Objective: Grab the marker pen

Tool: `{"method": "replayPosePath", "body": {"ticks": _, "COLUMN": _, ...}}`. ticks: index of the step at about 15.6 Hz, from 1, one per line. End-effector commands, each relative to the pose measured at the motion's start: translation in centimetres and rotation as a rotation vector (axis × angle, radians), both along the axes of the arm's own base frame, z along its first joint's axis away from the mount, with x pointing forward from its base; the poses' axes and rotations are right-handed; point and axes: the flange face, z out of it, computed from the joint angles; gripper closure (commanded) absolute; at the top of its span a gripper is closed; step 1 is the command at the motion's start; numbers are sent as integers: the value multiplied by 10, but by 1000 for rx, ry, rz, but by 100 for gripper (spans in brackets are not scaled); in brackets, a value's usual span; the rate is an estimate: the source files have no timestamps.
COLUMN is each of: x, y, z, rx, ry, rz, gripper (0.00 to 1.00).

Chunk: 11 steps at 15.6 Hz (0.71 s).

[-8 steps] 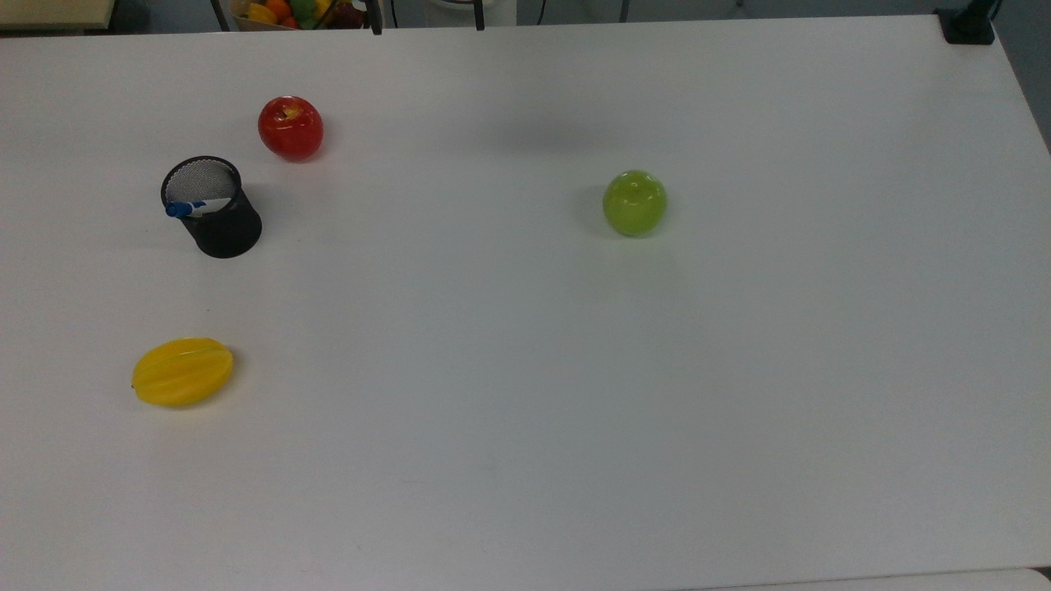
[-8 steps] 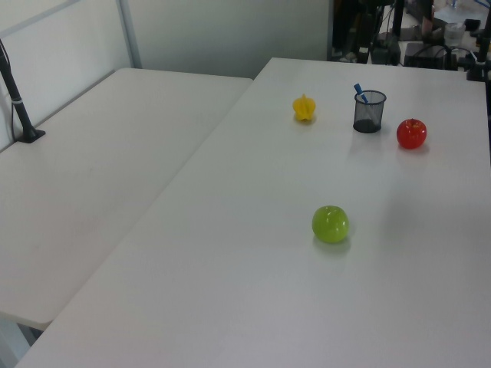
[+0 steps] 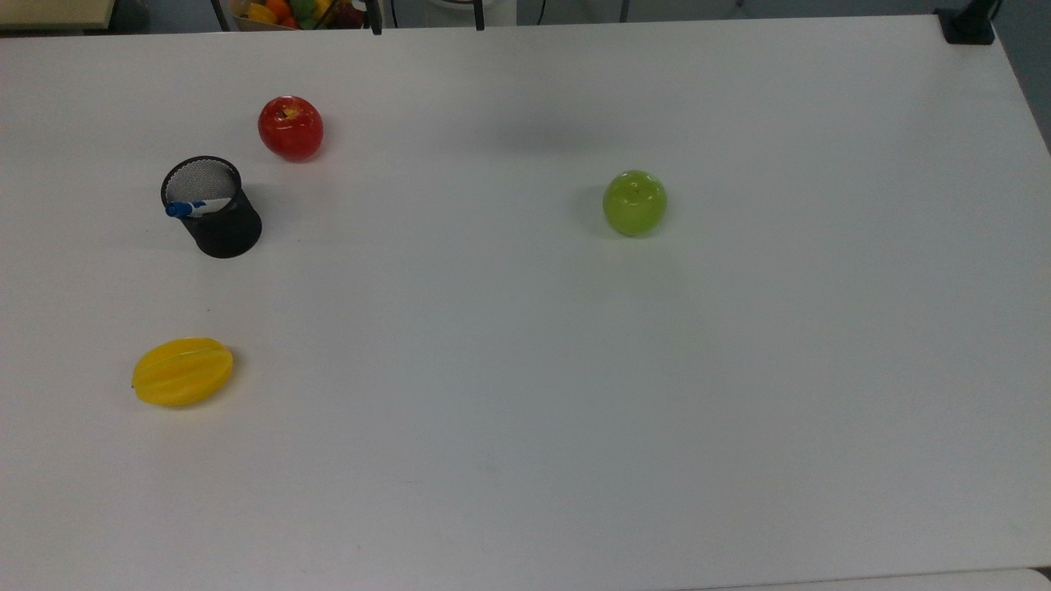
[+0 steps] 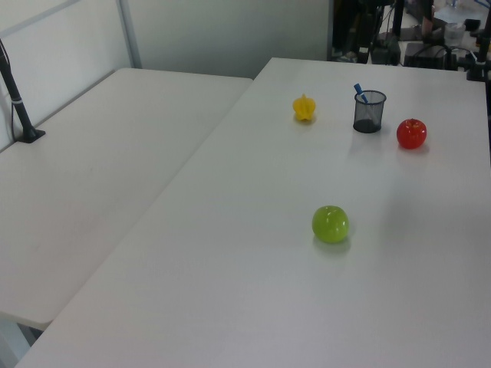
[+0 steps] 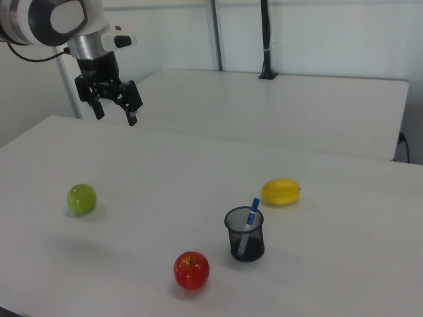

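The marker pen [image 3: 197,206] stands tilted inside a black mesh cup [image 3: 222,226], white barrel with its blue cap poking over the rim. The left view has the marker pen [image 4: 359,92] in the cup [image 4: 369,112] at the far end of the table. In the right view the marker pen [image 5: 250,218] leans in the cup [image 5: 245,234] near the front. My gripper [image 5: 115,114] hangs high over the table at the right view's upper left, far from the cup, open with nothing between its fingers.
On the white table [image 3: 525,394] lie a red apple [image 3: 291,128] close to the cup, a green apple [image 3: 634,203] near the middle, and a yellow starfruit [image 3: 182,372]. A second table [image 4: 92,169] adjoins it. A black post [image 5: 266,39] stands behind.
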Motion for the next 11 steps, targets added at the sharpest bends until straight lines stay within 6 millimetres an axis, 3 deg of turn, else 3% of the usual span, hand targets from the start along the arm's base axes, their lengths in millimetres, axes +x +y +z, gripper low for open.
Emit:
{"method": "replayPosePath", "body": {"ticks": 1, "x": -5, "y": -3, "z": 1, "rx": -10, "ry": -23, "rz": 19, "gripper": 0}}
{"method": "replayPosePath", "body": {"ticks": 8, "x": -4, "y": -16, "z": 4, "rx": -17, "ry": -29, "rz": 16, "gripper": 0}}
{"method": "replayPosePath", "body": {"ticks": 11, "x": -3, "y": -40, "z": 6, "rx": -20, "ry": -34, "rz": -27, "gripper": 0}}
